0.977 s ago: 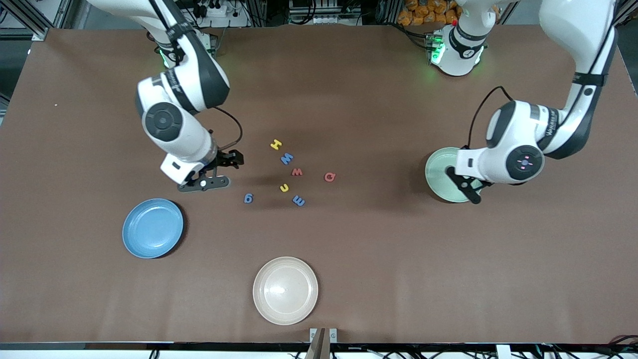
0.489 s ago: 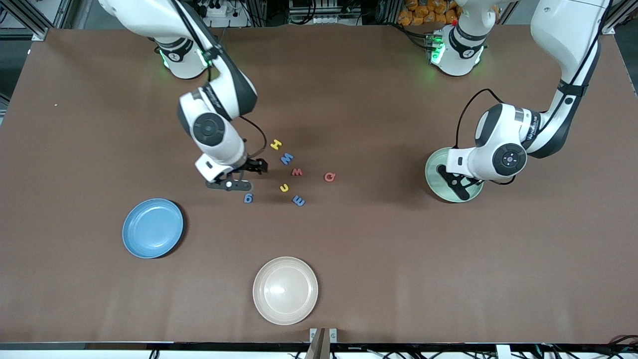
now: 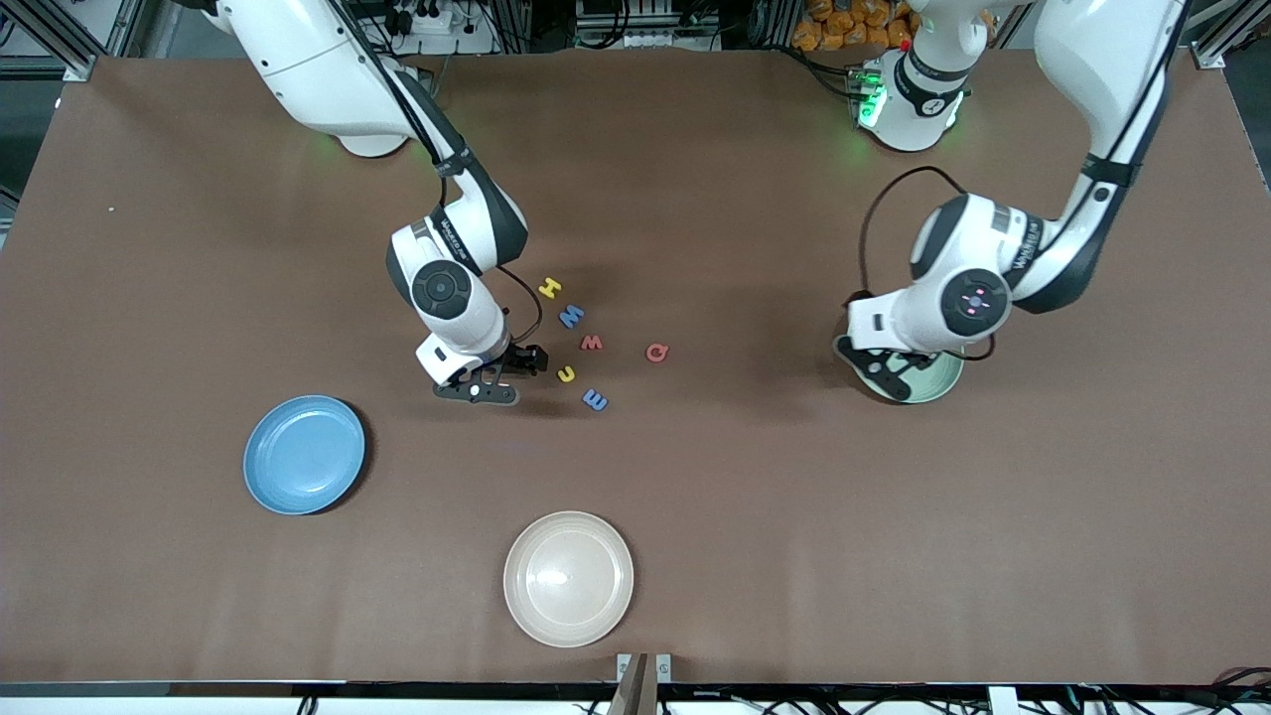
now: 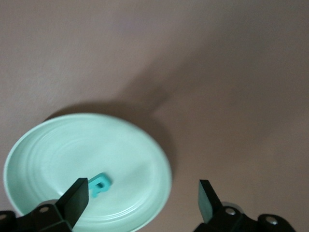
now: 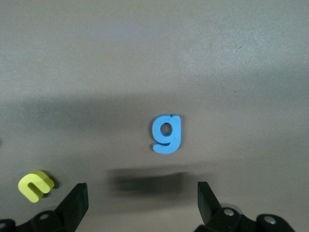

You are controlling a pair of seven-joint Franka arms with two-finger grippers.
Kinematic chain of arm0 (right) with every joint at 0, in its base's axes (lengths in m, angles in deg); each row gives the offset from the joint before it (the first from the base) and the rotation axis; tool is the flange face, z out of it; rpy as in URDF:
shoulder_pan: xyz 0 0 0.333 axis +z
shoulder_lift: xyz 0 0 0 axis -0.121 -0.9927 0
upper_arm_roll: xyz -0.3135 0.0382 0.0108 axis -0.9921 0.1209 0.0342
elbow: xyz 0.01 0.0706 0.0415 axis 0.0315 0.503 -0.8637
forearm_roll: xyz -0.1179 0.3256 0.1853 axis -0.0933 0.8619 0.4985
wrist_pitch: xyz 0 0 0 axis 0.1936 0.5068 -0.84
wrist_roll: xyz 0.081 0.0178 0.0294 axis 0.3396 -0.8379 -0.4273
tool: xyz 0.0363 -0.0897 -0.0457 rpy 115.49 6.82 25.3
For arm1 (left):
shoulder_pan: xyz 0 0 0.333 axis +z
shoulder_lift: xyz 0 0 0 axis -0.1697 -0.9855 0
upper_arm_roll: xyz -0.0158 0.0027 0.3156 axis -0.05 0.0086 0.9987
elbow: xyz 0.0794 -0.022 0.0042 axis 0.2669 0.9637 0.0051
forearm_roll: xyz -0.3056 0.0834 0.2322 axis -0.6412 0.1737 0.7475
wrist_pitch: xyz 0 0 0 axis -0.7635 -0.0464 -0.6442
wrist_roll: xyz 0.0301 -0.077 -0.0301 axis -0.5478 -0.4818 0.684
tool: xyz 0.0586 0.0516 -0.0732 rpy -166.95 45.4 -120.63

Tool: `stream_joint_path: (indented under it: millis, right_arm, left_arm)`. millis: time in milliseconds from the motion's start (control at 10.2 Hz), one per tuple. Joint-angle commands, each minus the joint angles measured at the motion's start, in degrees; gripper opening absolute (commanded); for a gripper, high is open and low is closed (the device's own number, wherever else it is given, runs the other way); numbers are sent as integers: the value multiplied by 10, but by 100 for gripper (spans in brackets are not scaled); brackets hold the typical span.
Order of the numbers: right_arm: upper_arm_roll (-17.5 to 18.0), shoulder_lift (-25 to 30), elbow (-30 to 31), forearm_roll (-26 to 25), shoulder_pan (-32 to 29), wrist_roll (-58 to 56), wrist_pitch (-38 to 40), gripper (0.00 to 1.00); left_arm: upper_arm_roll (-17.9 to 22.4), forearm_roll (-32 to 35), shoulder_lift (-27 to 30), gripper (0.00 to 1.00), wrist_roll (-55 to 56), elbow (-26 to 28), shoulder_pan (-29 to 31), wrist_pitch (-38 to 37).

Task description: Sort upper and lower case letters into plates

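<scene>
The left gripper (image 4: 140, 200), jaws wide and empty, hangs over the mint plate (image 4: 53, 140) holding a teal letter (image 4: 99, 184); right gripper (image 5: 140, 203), also wide and empty, is above the blue g (image 5: 167, 133).

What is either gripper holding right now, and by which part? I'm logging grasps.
Nothing. The left gripper is open over the mint plate; the right gripper is open over the blue g.

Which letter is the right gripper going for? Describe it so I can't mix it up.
Find the loose cluster of letters in the middle of the brown table. At the cluster's edge toward the right arm's end, directly under the open right gripper, lies a blue lowercase g. The letter beside it is yellow; this one is blue with a closed loop.
</scene>
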Motion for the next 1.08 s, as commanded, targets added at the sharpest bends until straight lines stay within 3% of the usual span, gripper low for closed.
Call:
stream_joint_path:
  millis: [0, 391, 684, 977]
  right_arm:
    - [3, -21, -5, 0, -14, -26, -26, 100]
    - [3, -30, -8, 0, -16, -20, -43, 100]
    - [1, -30, -8, 1, -17, -20, -41, 100]
    - [0, -29, -11, -1, -19, -21, -41, 100]
  left_arm:
    - [-8, -36, -25, 100, 63, -57, -30, -16]
    - [-8, -48, -65, 100, 119, -156, -77, -9]
    - [-7, -39, -66, 100, 253, -181, -118, 9]
    - [-5, -38, -79, 100, 314, -197, -146, 52]
